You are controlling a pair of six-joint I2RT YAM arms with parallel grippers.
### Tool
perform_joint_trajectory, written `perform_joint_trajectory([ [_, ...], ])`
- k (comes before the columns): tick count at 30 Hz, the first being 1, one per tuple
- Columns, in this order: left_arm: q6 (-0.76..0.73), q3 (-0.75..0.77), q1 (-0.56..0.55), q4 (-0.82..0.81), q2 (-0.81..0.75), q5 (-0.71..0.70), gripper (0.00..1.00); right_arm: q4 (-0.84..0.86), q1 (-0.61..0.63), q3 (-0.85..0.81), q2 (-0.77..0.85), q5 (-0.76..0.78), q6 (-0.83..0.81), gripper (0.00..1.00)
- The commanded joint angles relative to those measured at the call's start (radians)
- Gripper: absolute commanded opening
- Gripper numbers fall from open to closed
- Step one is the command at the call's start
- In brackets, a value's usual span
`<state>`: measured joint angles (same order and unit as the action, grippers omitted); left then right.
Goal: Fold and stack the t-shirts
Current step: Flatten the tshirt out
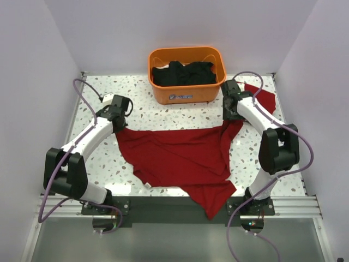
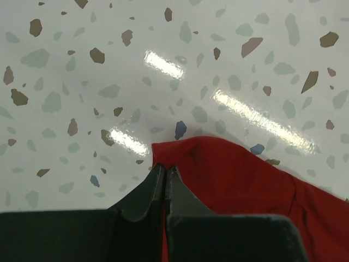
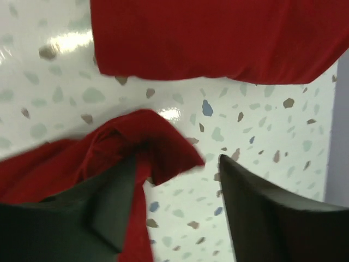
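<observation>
One dark-red t-shirt [image 1: 180,155] lies spread across the middle of the speckled tabletop [image 1: 147,112]. It is rumpled, and its 6 o'clock end droops over the near edge between the two arm bases. A small white tag [image 1: 146,184] shows at the hem around 7 o'clock.

Over at 9 o'clock the left claw [image 1: 120,124] holds up the shirt's left corner. From its own wrist camera, the left claw [image 2: 165,172] has its two fingers pressed together, with the red cloth [image 2: 229,180] nipped between them at the very edge.

Toward 2 o'clock the right claw [image 1: 232,112] sits over the shirt's far right corner. Up close, the right claw [image 3: 177,164] stands apart. A bunched fold of the shirt [image 3: 147,136] rests against its left finger [image 3: 109,202] but is not pinched.

Beyond it, at about 1 o'clock, lies another patch of red cloth [image 1: 264,97], flat on the tabletop. I cannot tell whether it belongs to the same shirt.

At 12 o'clock stands an orange basket [image 1: 185,93] with dark cloth [image 1: 182,73] heaped inside.
</observation>
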<state>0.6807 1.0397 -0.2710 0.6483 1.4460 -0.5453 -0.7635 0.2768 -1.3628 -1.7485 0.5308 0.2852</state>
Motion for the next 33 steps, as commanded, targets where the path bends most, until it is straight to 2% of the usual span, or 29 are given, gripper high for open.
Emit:
perform_joint_trajectory([
  [1,0.011,0.026,0.033,-0.111,0.017,0.05,0.0,-0.014,-0.013,-0.101,0.029,-0.012,0.014,0.74],
  [2,0.008,0.022,0.036,-0.114,0.022,0.053,0.0,-0.029,-0.013,-0.084,0.046,-0.04,0.02,0.77],
  [3,0.008,0.017,0.036,-0.116,0.022,0.053,0.0,-0.034,-0.013,-0.062,0.103,-0.064,0.029,0.86],
  [5,0.005,-0.004,0.036,-0.122,0.014,0.059,0.0,-0.057,-0.008,0.028,0.199,-0.122,0.049,0.93],
  [6,-0.004,-0.015,0.036,-0.127,0.01,0.061,0.0,-0.068,-0.01,0.059,0.246,-0.208,0.054,0.99],
  [7,-0.004,-0.027,0.036,-0.128,0.005,0.065,0.0,-0.075,-0.005,0.123,0.362,-0.256,0.063,0.99],
  [10,0.002,-0.096,0.036,-0.144,-0.018,0.099,0.0,-0.098,0.042,0.243,0.53,-0.426,0.087,0.99],
  [14,0.006,-0.159,0.036,-0.171,-0.068,0.159,0.0,-0.221,0.305,0.352,0.563,-0.41,0.189,0.98],
  [17,0.01,-0.196,0.036,-0.18,-0.104,0.166,0.0,-0.234,0.41,0.453,0.554,-0.39,0.302,0.97],
  [20,0.01,-0.217,0.036,-0.173,-0.125,0.166,0.0,-0.212,0.458,0.533,0.538,-0.377,0.348,0.91],
  [21,0.01,-0.221,0.036,-0.171,-0.128,0.168,0.0,-0.195,0.464,0.55,0.521,-0.38,0.348,0.86],
  [23,0.011,-0.231,0.036,-0.168,-0.14,0.168,0.0,-0.137,0.482,0.582,0.497,-0.394,0.33,0.8],
  [24,0.011,-0.233,0.036,-0.167,-0.145,0.168,0.0,-0.116,0.487,0.587,0.479,-0.405,0.322,0.73],
  [26,0.013,-0.239,0.036,-0.159,-0.156,0.165,0.0,-0.059,0.498,0.603,0.463,-0.411,0.301,0.65],
  [27,0.013,-0.24,0.036,-0.157,-0.159,0.163,0.0,-0.048,0.498,0.605,0.454,-0.404,0.296,0.56],
  [30,0.017,-0.245,0.036,-0.145,-0.176,0.153,0.0,-0.037,0.498,0.607,0.402,-0.367,0.29,0.5],
  [33,0.019,-0.248,0.036,-0.139,-0.187,0.153,0.0,-0.037,0.498,0.607,0.371,-0.351,0.301,0.49],
])
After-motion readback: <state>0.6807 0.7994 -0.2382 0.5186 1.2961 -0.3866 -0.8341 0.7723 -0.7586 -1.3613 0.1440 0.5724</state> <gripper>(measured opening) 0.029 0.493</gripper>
